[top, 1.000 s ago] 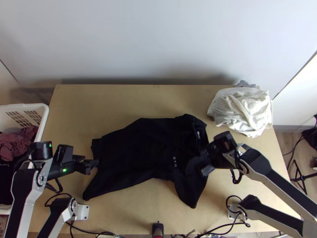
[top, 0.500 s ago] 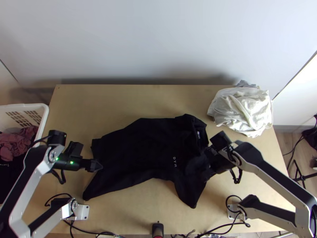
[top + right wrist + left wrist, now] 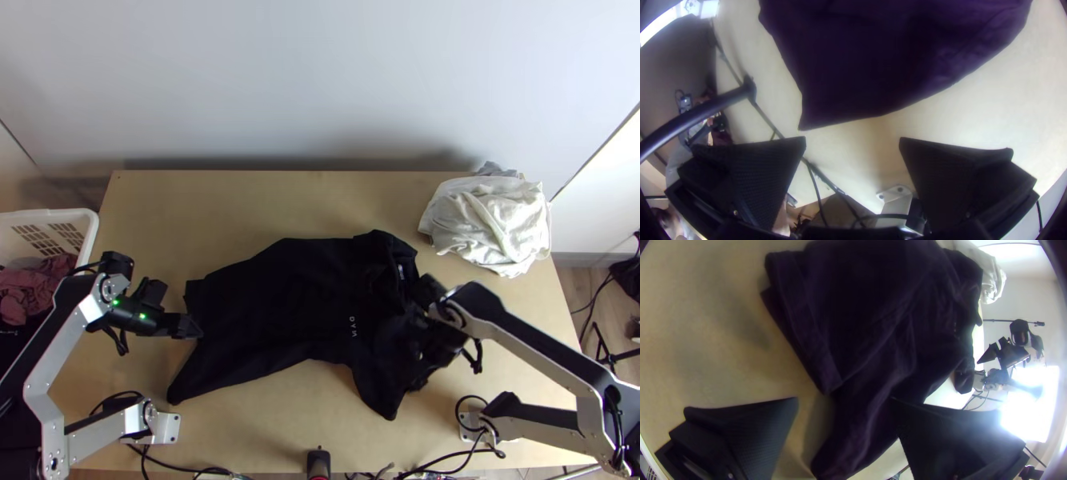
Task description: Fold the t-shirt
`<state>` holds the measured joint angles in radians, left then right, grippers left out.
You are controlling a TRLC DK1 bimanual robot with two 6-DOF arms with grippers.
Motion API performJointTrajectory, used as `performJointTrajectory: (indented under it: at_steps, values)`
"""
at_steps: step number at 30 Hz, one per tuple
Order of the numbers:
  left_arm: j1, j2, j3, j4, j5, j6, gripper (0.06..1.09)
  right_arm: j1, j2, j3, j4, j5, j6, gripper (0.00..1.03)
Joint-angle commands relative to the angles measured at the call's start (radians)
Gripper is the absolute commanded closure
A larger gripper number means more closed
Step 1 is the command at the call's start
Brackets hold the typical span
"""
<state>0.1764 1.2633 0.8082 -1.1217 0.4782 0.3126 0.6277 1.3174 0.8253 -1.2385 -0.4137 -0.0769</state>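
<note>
R hand (image 3: 414,382), fingers wide apart, is by the nr sleeve (image 3: 379,398) of the dark shirt (image 3: 276,300). L hand (image 3: 196,327), fingers apart too, is at its bottom end. Shirt lies spread on the bench (image 3: 264,200), neck to R. White cloth heap (image 3: 488,224) sits at far R.

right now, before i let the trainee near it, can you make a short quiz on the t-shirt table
1. True or false: the left tool and the right tool both have their fingers apart.

2. In the top view, what lies heaped at the table's far right corner?
a) a pink cloth
b) a white cloth
c) a cardboard box

3. Fill in: in the top view, the white basket stands to the ____ of the dark t-shirt.

Key: 1 true; 2 b; 3 left
</note>
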Motion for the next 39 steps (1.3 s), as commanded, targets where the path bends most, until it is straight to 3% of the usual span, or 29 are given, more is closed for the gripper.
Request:
performJointTrajectory:
  at_steps: [1,9,16,24,29,33,39]
  values:
    - [0.092,0.034,0.009,-0.006,-0.003,0.080,0.11,0.073,0.042,-0.049,-0.032,-0.042,-0.011,0.05]
    - [0.104,0.034,-0.009,-0.013,-0.003,0.105,0.11,0.072,0.069,-0.032,0.016,-0.073,0.045,0.05]
    - [0.101,0.021,-0.044,0.016,0.003,0.083,0.11,0.096,0.120,-0.020,0.191,-0.085,0.227,0.05]
    - [0.115,0.016,-0.060,0.040,0.002,0.080,0.11,0.127,0.146,-0.005,0.246,-0.083,0.307,0.05]
    - [0.107,0.018,-0.072,0.053,0.005,0.059,0.11,0.158,0.154,0.009,0.261,-0.080,0.328,0.12]
    - [0.087,-0.022,-0.078,0.068,0.011,0.034,0.32,0.158,0.154,0.014,0.261,-0.080,0.328,0.14]
    - [0.058,-0.036,-0.072,0.043,0.031,0.034,0.30,0.158,0.152,0.017,0.260,-0.080,0.327,0.14]
